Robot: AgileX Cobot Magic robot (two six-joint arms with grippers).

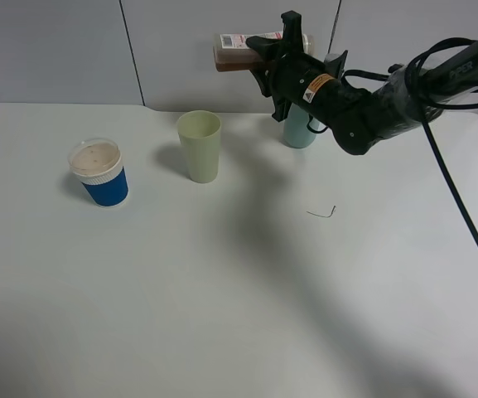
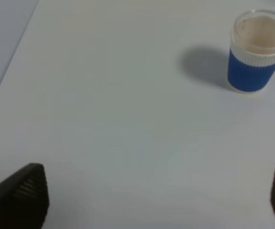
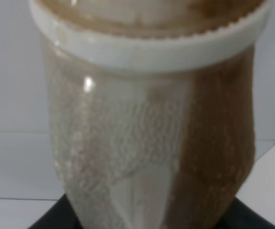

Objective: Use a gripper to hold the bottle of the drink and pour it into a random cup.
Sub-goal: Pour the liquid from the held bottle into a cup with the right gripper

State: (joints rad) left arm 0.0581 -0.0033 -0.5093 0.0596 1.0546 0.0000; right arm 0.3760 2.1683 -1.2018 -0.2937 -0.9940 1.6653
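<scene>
My right gripper (image 1: 273, 51) is shut on the bottle (image 1: 243, 50) and holds it on its side, high over the back of the table, with its free end pointing left. The brown drink (image 1: 237, 60) lies along the bottle's lower side. In the right wrist view the bottle (image 3: 147, 133) fills the frame, with drink (image 3: 216, 143) down one side. A pale green cup (image 1: 200, 146) stands below and left of the bottle. A light teal cup (image 1: 298, 131) stands behind the gripper, partly hidden. My left gripper (image 2: 154, 195) is open over bare table.
A blue cup with a white rim (image 1: 99, 172) stands at the left, and in the left wrist view the same blue cup (image 2: 256, 52) is well ahead of the open fingers. A small bent wire (image 1: 323, 213) lies on the white table (image 1: 222, 315).
</scene>
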